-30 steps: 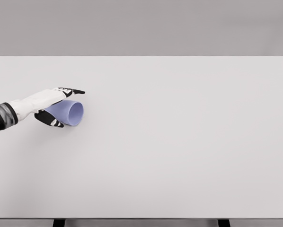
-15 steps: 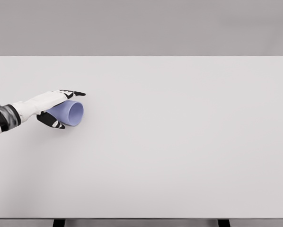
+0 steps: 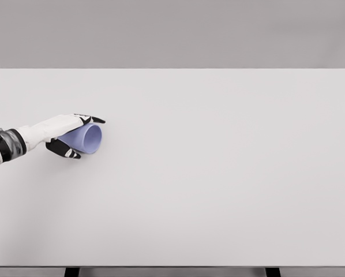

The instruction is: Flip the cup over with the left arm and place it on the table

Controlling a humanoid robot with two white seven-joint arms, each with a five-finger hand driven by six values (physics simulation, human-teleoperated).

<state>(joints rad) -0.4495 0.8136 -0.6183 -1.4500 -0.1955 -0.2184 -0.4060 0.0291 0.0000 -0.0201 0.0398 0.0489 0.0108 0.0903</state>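
Note:
A pale blue cup lies on its side on the white table, its open mouth facing right. My left hand comes in from the left edge and wraps the cup's body. Its dark-tipped fingers lie over the top of the cup and the thumb is under its near side. The fingers are closed against the cup. The cup's base is hidden behind the palm. My right arm does not show.
The table's far edge runs across the picture at about a quarter of the way down, with a grey wall behind it. Two dark table legs show under the front edge.
The upper fingers have come down onto the cup's top and the hand has closed around it. The forearm has moved slightly right. The cup has stayed in place.

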